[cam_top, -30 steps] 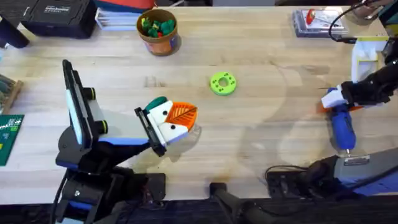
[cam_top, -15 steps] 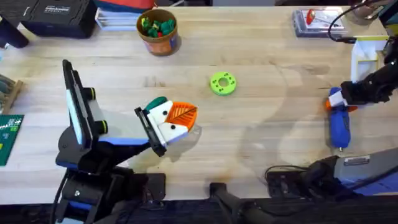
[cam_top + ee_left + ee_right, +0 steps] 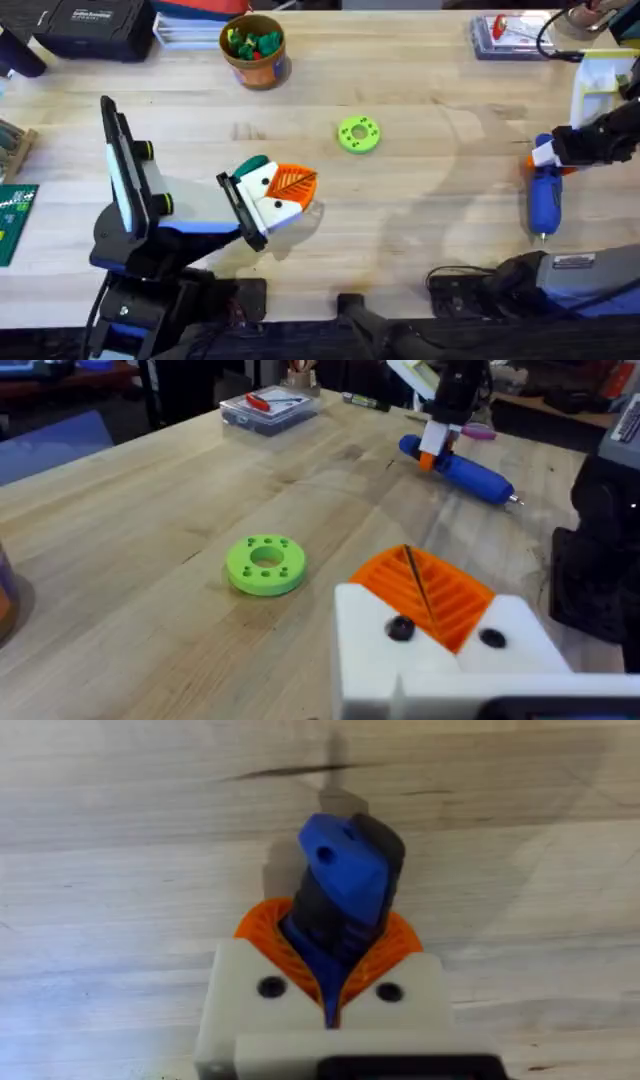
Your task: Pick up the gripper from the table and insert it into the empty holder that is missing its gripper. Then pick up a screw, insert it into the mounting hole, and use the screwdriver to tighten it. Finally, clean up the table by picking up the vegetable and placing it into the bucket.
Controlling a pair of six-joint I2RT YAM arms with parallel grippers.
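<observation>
Near edge, lower left: left gripper low over the table, white finger blocks with orange ribbed pads pressed together, nothing visible between them. Teal-green vegetable just behind that gripper, partly hidden by it; touching or not, cannot tell.

Right side: right gripper clamped on the blue screwdriver near its back end. Orange pads on both sides of the blue barrel in the right wrist view, blue end cap sticking out past them. Screwdriver body along the table, pale tip toward the near edge; resting on the wood or just above it, cannot tell.

Middle: lime-green round disc with holes, flat on the wood, well apart from both grippers.

Far edge: orange-brown bucket upright, left of centre, green and yellow toy pieces inside. Clear plastic box at far right. Black case at far left corner.
</observation>
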